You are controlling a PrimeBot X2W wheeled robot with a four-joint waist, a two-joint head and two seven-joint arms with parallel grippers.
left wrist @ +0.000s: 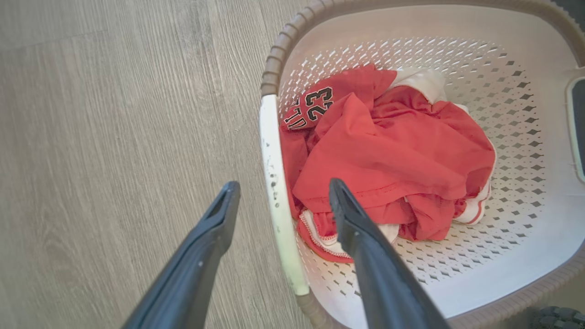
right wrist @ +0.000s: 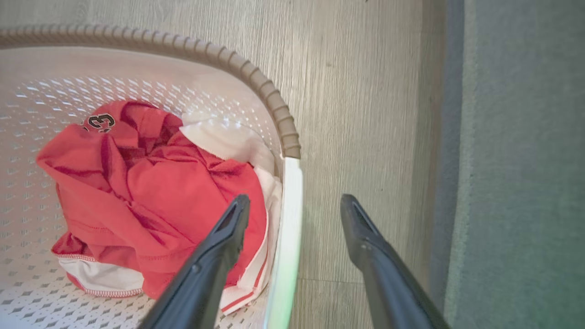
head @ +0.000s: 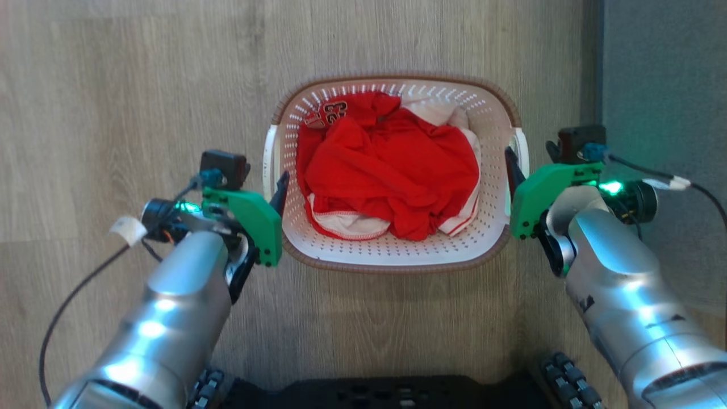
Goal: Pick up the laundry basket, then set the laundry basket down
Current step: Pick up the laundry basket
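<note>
Laundry basket (head: 392,254): white plastic, rounded-rectangular, with perforated walls and a brown woven-look rim. It sits in the upper middle of the head view, on the floor.

Contents: crumpled red garment (head: 392,170) fills most of the inside. A patch numbered 23 (head: 332,111) shows at its upper left. White cloth (head: 437,111) shows at the upper right, and white trim with red piping along the lower edge.

Handles: white left handle (head: 270,165) and white right handle (head: 521,150), one at each short side.

Left fingers (left wrist: 358,237): dark, long, spread wide and holding nothing. In the left wrist view they straddle the left handle (left wrist: 279,196), one over the red garment inside and the other over the floor outside. Contact with the handle cannot be told.

Right fingers (right wrist: 370,256): likewise spread wide and empty. They straddle the right handle (right wrist: 288,228), one inside over the clothes and one outside.

Arms: silver left forearm (head: 170,318) rises from the lower left and silver right forearm (head: 625,295) from the lower right. Each carries a green bracket, a small black camera and a trailing black cable.

Floor (head: 113,85): pale wood-look planks.

Grey surface (head: 664,68): runs down the right edge of the frame.

Dark robot base (head: 386,395): bottom centre.
</note>
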